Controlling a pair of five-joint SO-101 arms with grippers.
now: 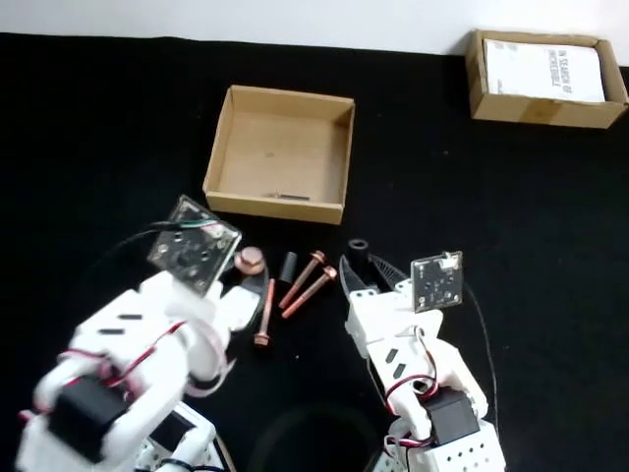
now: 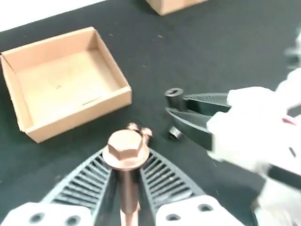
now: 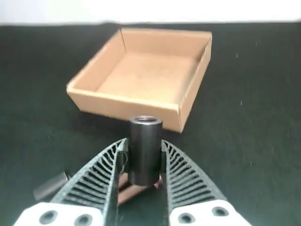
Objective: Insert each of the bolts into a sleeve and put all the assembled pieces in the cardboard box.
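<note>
My left gripper (image 2: 126,157) is shut on a copper bolt (image 2: 125,151), whose hex head sticks out past the fingertips. In the high view this bolt (image 1: 252,260) hangs just left of the loose parts. My right gripper (image 3: 143,146) is shut on a black sleeve (image 3: 145,149), held upright with its bore facing up. From above, that sleeve (image 1: 358,248) sits at the tip of the right gripper (image 1: 360,262). The open cardboard box (image 1: 280,152) lies beyond both grippers. The two grippers are apart, roughly a hand's width.
Two copper bolts (image 1: 307,280) lie side by side between the arms, a third bolt (image 1: 264,313) lies nearer the left arm, and a loose black sleeve (image 1: 289,266) lies beside them. A second box holding paper (image 1: 545,77) stands at the far right.
</note>
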